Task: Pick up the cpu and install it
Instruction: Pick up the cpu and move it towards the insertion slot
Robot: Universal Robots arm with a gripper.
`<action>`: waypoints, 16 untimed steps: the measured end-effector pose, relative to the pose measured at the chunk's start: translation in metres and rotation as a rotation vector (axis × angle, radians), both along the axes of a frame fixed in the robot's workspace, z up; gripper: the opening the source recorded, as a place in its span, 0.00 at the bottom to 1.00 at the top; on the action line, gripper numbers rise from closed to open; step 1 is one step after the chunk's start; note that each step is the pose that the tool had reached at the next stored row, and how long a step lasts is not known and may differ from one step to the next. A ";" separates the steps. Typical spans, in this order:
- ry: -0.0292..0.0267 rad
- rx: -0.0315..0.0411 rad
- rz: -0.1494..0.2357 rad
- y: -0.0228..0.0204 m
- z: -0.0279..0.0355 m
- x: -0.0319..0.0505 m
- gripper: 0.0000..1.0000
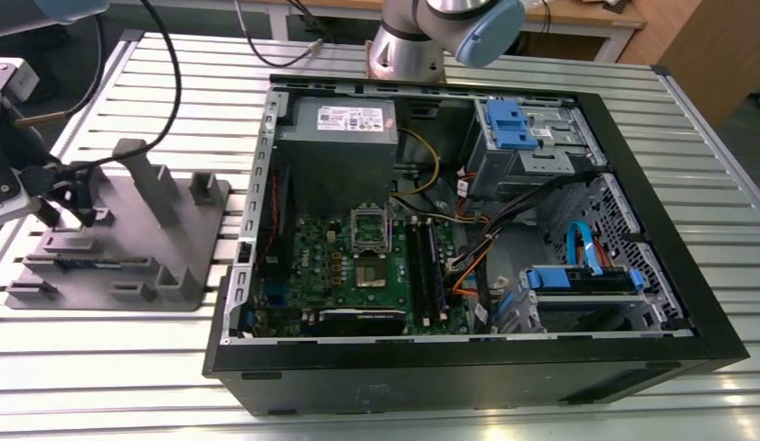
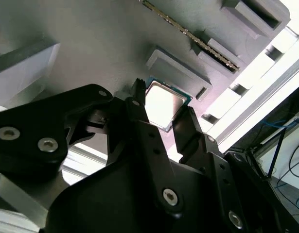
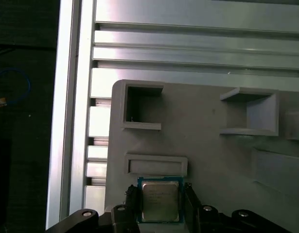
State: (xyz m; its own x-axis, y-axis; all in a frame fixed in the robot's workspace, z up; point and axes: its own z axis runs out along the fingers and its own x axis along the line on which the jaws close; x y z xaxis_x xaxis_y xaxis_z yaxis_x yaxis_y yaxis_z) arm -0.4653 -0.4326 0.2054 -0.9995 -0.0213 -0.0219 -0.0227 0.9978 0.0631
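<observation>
Near the edge of the grey holder (image 3: 212, 160), my gripper (image 3: 160, 192) pinches the chip (image 3: 160, 200) by two sides — a skewed pinch, I judge, could tilt it or let it slip.

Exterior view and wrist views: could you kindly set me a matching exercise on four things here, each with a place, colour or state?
Things:
1. cpu
2. socket frame
3. drive brackets
4. motherboard

Place, colour or state:
A. blue
B. green
C. swung open
D. on the grey fixture, at the gripper

Pairs: 1-D, 2-C, 3-A, 4-B
</observation>
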 end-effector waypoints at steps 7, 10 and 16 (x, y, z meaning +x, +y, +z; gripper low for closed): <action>0.0001 0.0000 0.000 0.0000 0.0263 0.0000 0.47; 0.0000 0.0001 0.000 0.0000 0.0384 0.0000 0.47; 0.0001 0.0001 0.000 0.0000 0.0624 0.0000 0.47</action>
